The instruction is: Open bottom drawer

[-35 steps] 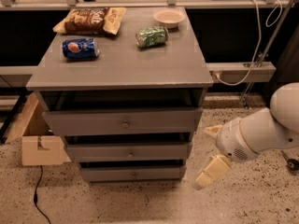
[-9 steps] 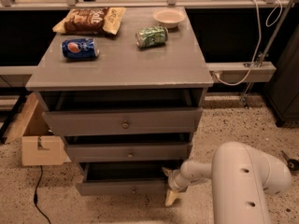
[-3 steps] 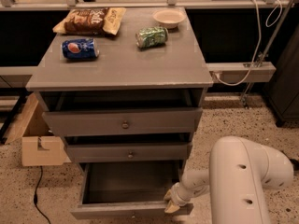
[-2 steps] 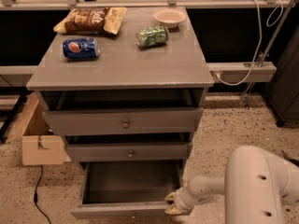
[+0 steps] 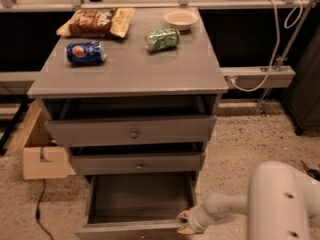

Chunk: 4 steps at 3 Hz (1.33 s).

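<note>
The bottom drawer (image 5: 135, 204) of the grey cabinet is pulled far out and shows an empty grey interior. Its front panel (image 5: 125, 231) lies at the frame's bottom edge and its knob is just in view. My gripper (image 5: 184, 223) sits at the right end of the drawer front, touching or almost touching its corner. My white arm (image 5: 270, 204) reaches in from the lower right.
The middle drawer (image 5: 137, 163) and top drawer (image 5: 131, 130) are closed or nearly so. On the cabinet top (image 5: 125, 74) lie a blue can (image 5: 86, 52), a green can (image 5: 162, 39), a chip bag (image 5: 96, 22) and a white bowl (image 5: 180, 18). A cardboard box (image 5: 37, 149) stands left.
The bottom drawer went from nearly closed three seconds ago to fully pulled out. In the last second my gripper stayed at its right front corner and the arm shifted slightly right.
</note>
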Each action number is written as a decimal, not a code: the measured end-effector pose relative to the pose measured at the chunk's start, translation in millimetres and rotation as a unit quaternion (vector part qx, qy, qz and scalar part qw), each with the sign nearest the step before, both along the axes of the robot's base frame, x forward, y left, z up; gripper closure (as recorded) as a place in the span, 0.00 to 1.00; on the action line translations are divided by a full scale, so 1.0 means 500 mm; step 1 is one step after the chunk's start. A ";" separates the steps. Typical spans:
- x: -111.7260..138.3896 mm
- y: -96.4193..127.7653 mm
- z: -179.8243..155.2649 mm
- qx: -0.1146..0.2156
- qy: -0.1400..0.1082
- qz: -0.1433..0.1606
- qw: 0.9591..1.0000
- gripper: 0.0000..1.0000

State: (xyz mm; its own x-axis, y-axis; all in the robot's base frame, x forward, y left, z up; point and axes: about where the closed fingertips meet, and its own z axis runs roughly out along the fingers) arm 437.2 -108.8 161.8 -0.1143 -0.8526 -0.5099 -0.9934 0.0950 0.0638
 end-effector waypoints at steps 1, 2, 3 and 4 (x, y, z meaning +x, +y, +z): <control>0.002 0.004 0.005 0.000 0.000 0.000 1.000 1.00; -0.021 -0.003 -0.001 0.016 0.011 -0.011 1.000 0.84; -0.021 -0.002 -0.001 0.016 0.011 -0.010 1.000 0.53; -0.021 -0.003 -0.001 0.016 0.011 -0.010 1.000 0.29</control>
